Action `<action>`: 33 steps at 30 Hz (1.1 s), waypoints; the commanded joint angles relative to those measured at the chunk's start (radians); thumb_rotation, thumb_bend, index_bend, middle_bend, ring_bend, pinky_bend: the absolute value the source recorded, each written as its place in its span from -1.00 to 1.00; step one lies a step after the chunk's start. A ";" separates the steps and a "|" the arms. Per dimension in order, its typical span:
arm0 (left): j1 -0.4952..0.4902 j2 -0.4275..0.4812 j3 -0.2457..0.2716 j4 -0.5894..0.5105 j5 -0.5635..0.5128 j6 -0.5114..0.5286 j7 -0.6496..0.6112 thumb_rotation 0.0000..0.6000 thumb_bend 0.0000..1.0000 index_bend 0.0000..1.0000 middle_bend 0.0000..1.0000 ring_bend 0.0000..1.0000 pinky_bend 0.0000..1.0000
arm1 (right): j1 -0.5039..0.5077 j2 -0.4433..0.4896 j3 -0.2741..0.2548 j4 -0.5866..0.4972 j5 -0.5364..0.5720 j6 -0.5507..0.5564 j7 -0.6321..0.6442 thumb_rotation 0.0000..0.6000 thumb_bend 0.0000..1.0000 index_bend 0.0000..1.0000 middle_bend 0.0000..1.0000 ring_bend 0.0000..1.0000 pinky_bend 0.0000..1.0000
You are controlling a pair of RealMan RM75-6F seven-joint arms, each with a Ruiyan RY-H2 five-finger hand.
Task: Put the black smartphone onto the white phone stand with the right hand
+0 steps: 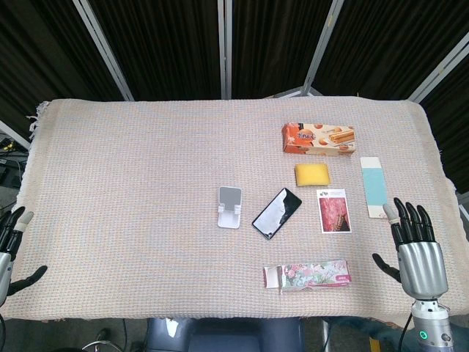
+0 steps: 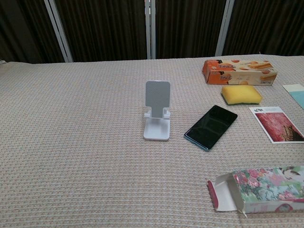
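Observation:
The black smartphone (image 1: pixel 277 213) (image 2: pixel 211 127) lies flat on the woven cloth, angled, just right of the white phone stand (image 1: pixel 230 207) (image 2: pixel 157 115), which stands upright with nothing on it. My right hand (image 1: pixel 416 248) hovers at the table's front right edge, fingers spread and holding nothing, well to the right of the phone. At the front left edge my left hand (image 1: pixel 11 249) shows only partly, fingers apart and empty. Neither hand appears in the chest view.
An orange snack box (image 1: pixel 319 138) lies at the back right, a yellow sponge (image 1: pixel 312 174) in front of it. A red picture card (image 1: pixel 334 210) and a pale blue card (image 1: pixel 374 187) lie right of the phone. A floral carton (image 1: pixel 308 276) lies open-ended near the front edge.

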 commanded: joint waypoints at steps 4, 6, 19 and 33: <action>-0.001 -0.002 0.000 0.000 -0.003 -0.004 0.004 1.00 -1.00 -1.00 -1.00 -1.00 -1.00 | 0.003 -0.004 -0.004 0.006 -0.001 -0.010 -0.007 1.00 -1.00 -0.95 -1.00 -1.00 -1.00; -0.001 -0.003 -0.001 0.000 -0.002 -0.003 0.006 1.00 -1.00 -1.00 -1.00 -1.00 -1.00 | 0.007 -0.006 -0.008 0.009 0.001 -0.022 -0.010 1.00 -1.00 -0.96 -1.00 -1.00 -1.00; -0.017 -0.024 -0.024 0.004 -0.036 -0.027 0.044 1.00 -1.00 -1.00 -1.00 -1.00 -1.00 | 0.307 0.021 -0.003 0.107 -0.082 -0.449 0.072 1.00 -1.00 -0.98 -1.00 -1.00 -1.00; -0.051 -0.065 -0.069 0.029 -0.158 -0.097 0.114 1.00 -1.00 -1.00 -1.00 -1.00 -1.00 | 0.714 -0.144 -0.032 0.420 -0.212 -0.792 0.365 1.00 -1.00 -0.79 -0.80 -0.95 -0.80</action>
